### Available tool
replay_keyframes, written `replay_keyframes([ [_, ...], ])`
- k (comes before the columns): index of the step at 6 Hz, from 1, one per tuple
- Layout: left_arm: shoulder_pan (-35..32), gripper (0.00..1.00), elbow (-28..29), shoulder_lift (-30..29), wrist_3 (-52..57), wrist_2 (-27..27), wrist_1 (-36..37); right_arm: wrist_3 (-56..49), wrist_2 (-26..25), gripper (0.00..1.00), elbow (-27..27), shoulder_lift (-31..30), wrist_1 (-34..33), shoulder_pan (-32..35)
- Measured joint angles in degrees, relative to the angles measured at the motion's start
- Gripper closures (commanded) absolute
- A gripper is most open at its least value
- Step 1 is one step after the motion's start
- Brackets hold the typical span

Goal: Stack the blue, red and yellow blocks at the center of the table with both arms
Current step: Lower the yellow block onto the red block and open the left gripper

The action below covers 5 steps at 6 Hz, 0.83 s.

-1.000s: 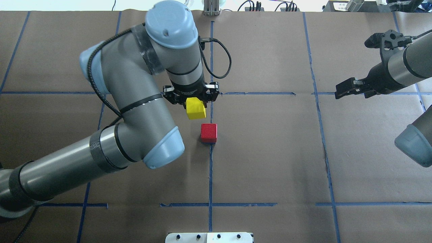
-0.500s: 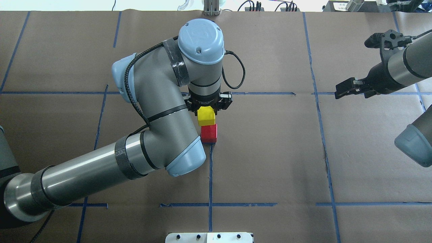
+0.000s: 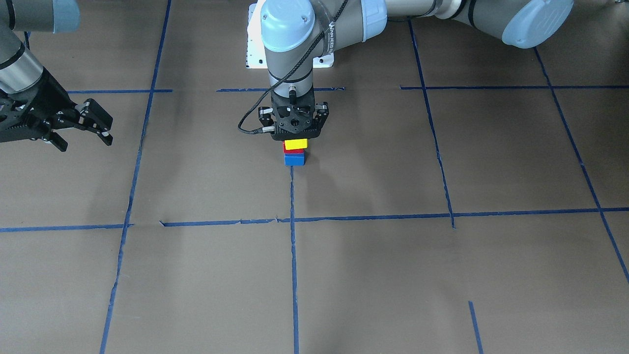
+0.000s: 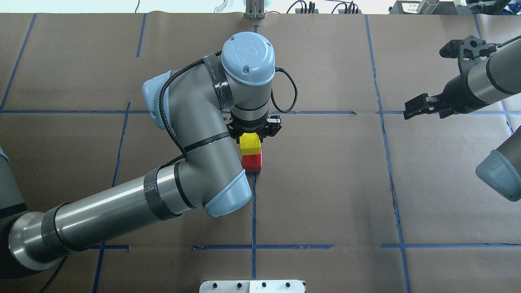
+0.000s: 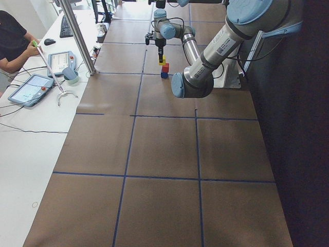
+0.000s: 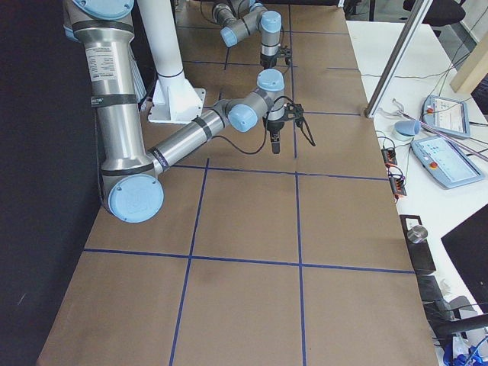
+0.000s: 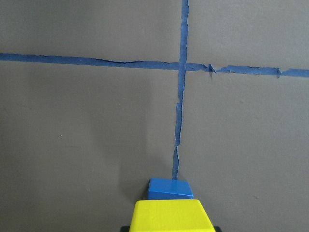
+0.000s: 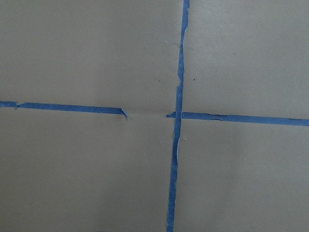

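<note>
Pinching the yellow block between its fingers, the left pincer is hanging right over the red block at the centre of the counter, on the blue tape line. I am judging this to be the last placement of the stack. Whether the yellow face is already resting on the red one, I cannot tell. Doing it well is asking for a straight, slow descent, with the edges squared before letting go. The front-facing view is showing the yellow block sitting a touch toward 3 o'clock of the red block beneath it, so a small nudge toward 9 o'clock there is looking wise. The fingers should be spreading only once the weight is resting, then lifting straight up so nothing is dragging the tower. The right pincer is waiting spread and empty, well apart at the 9 o'clock side of that view. The front-facing view is also revealing the blue block at the base, which the overhead is barely showing. The left wrist view is hiding the red block entirely, offering only the yellow block with the blue block peeking out at 12 o'clock.
</note>
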Motion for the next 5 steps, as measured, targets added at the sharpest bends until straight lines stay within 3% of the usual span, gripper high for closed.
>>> replay_keyframes([
  [4,1.23,0.98,-0.04,0.15,-0.62,0.06,-0.03,0.05,-0.01,0.00,0.00,0.00,-0.01,0.00],
  [5,1.32,0.83,-0.08,0.16,-0.69,0.06,0.00,0.06,0.00,0.00,0.00,0.00,0.01,0.00],
])
